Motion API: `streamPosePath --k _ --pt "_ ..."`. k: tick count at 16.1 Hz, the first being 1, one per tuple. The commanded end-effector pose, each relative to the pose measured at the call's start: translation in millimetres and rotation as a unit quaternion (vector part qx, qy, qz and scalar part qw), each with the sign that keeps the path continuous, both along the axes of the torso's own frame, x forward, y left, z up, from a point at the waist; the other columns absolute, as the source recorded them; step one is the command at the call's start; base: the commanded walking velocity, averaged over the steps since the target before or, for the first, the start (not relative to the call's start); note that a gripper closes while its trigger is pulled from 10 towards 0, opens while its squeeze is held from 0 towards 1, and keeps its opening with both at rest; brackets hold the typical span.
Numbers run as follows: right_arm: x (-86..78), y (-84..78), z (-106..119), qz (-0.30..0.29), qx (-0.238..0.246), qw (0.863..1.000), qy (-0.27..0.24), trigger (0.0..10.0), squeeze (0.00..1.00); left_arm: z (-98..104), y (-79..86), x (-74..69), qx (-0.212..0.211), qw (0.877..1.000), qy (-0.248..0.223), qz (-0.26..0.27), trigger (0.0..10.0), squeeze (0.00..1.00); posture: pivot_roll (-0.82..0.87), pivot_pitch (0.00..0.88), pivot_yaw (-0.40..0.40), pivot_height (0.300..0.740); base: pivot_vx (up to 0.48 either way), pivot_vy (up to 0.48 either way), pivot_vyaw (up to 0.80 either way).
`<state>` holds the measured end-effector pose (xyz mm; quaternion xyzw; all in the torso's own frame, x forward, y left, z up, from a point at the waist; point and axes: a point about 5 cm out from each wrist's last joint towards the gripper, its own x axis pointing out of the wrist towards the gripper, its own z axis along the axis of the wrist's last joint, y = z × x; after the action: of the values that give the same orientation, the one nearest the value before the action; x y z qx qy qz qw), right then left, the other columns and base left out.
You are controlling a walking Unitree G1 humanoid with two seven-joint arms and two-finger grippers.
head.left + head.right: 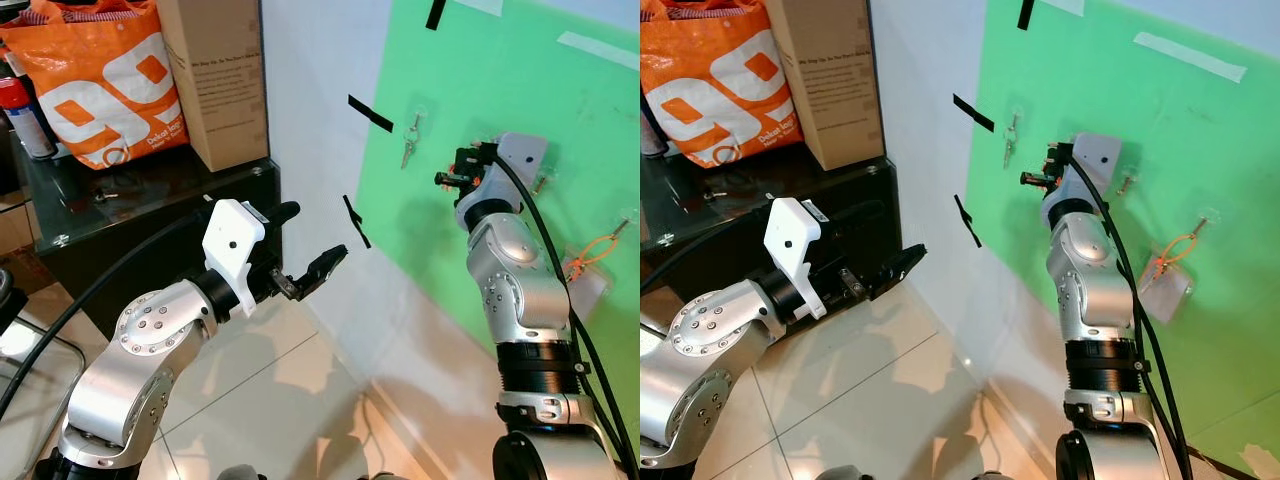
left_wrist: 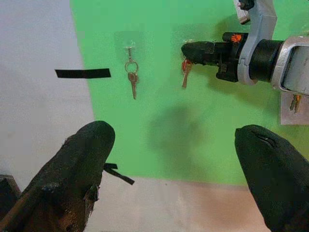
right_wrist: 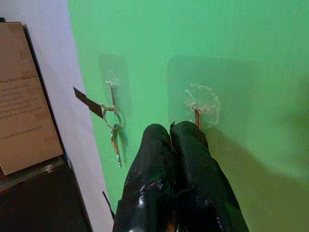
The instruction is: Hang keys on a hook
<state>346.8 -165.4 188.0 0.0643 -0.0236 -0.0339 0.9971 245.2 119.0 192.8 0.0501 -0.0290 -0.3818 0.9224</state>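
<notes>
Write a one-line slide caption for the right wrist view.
Right gripper, fingers pressed together, reaches a clear hook on the green panel; a key ring hangs on the neighbouring hook.

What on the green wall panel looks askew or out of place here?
The greyish-white card at the panel's lower right hangs tilted, with an orange cord loop strung up to a hook. The silver keys hang straight.

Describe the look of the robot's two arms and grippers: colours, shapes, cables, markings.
Both arms are silver metal with rounded, bolt-dotted joint housings and black collars. The left gripper has two long black fingers behind a white plastic wrist bracket. The right gripper is black with small orange marks, behind a grey bracket. Black cables run along each arm.
</notes>
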Motion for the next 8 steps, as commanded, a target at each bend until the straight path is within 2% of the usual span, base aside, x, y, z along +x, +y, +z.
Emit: streamPosePath --k 1,4,8 --pt "-2.8 -8.7 -6.2 -0.021 0.014 1.000 0.017 10.0 0.00 2.4 -1.9 -0.5 0.006 1.000 -0.005 -0.001 10.0 0.31 0.10 0.000 -0.015 0.740 0.000 0.000 0.00" --pt "-3.8 -11.6 -6.4 -0.040 0.031 0.999 0.017 10.0 0.00 2.9 -1.5 0.6 0.006 1.000 -0.008 0.003 10.0 0.30 0.10 0.000 -0.016 0.740 0.000 0.000 0.00" --pt "-6.3 -8.5 -0.3 -0.016 0.036 0.999 -0.002 10.0 0.00 3.3 -1.4 1.4 0.004 1.000 -0.010 0.008 10.0 0.31 0.09 0.000 -0.015 0.740 0.000 0.000 0.00"
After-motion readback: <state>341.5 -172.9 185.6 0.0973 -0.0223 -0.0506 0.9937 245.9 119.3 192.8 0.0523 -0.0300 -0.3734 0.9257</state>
